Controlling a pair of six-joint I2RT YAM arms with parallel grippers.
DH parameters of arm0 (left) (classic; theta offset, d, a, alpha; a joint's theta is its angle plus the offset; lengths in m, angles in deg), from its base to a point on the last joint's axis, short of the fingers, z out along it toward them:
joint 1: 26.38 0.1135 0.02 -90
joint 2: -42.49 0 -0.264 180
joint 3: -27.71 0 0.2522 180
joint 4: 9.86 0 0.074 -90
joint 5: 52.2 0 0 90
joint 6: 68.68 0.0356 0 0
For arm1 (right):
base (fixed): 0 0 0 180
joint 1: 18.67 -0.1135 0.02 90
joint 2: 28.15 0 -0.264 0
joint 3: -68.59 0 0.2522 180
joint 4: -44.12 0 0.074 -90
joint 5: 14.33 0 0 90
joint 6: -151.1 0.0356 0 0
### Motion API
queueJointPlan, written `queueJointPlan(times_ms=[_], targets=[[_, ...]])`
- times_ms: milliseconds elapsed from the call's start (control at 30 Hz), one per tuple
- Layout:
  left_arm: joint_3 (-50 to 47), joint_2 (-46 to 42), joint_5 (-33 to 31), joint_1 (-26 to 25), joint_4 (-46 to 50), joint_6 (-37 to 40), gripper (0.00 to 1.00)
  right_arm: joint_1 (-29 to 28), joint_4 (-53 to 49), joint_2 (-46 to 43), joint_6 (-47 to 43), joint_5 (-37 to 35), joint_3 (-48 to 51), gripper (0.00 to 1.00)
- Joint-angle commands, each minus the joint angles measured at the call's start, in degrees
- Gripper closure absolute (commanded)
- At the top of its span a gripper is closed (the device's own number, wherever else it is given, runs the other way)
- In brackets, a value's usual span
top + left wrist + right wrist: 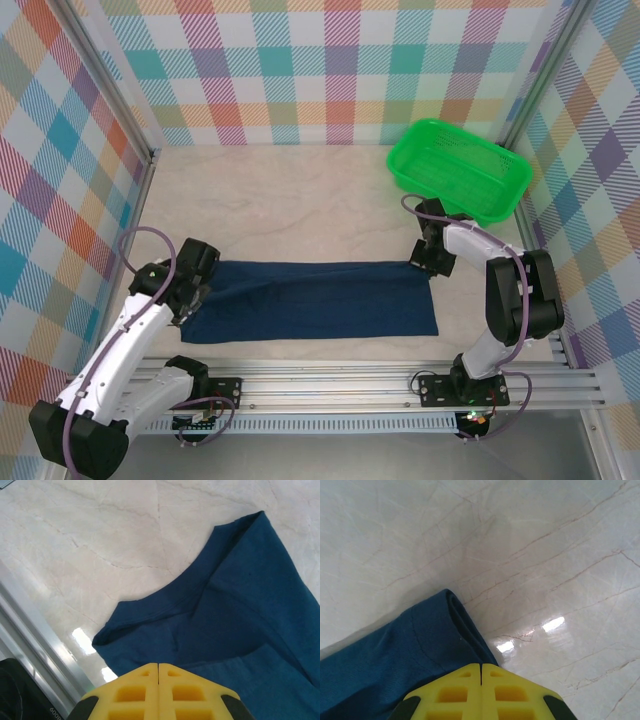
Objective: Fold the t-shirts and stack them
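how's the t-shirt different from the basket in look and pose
The navy t-shirt is cloth lying flat, folded into a long strip; the green basket is mesh plastic standing open-topped. The t-shirt lies near the table's front edge; the basket sits toward the far right corner. Both rest on the marble-look table.

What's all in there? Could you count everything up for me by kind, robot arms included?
T-shirts: 1, the navy t-shirt
Baskets: 1, the green basket
Robot arms: 2, with the left gripper and the right gripper both shut
Total: 4
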Motion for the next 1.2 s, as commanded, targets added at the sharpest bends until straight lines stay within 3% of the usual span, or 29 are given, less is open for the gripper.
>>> queueJointPlan(times_ms=[0,300,500,700,867,1033,1167], targets=[[-1.31,-1.56,-3.39,-1.32,4.28,-3.45,1.00,-0.34,-1.48,-0.93,1.24,-1.88,0.52,1.00],[-4.53,-1.15,-0.45,-2.77,3.47,-6.26,1.00,-0.43,-2.08,-1.23,2.09,-2.12,0.31,1.00],[-8.11,-0.95,3.20,-4.13,0.11,-6.92,1.00,-0.43,-4.16,-3.61,6.19,-2.64,2.50,0.78],[-10.65,-0.09,5.74,-4.70,-1.13,-6.78,1.00,-0.43,-5.23,-8.85,11.81,-6.44,5.17,0.79],[-10.96,-0.38,5.72,-4.74,-1.06,-6.41,1.00,-3.44,-1.38,-10.25,8.63,-6.28,2.82,0.80],[-11.38,-0.37,5.06,-4.79,0.03,-6.77,1.00,-5.32,0.89,-7.35,8.92,-0.57,0.42,0.84],[-12.20,-0.42,5.67,-4.81,-0.93,-6.62,1.00,-10.71,1.91,-4.02,8.70,2.00,-2.49,0.86]])
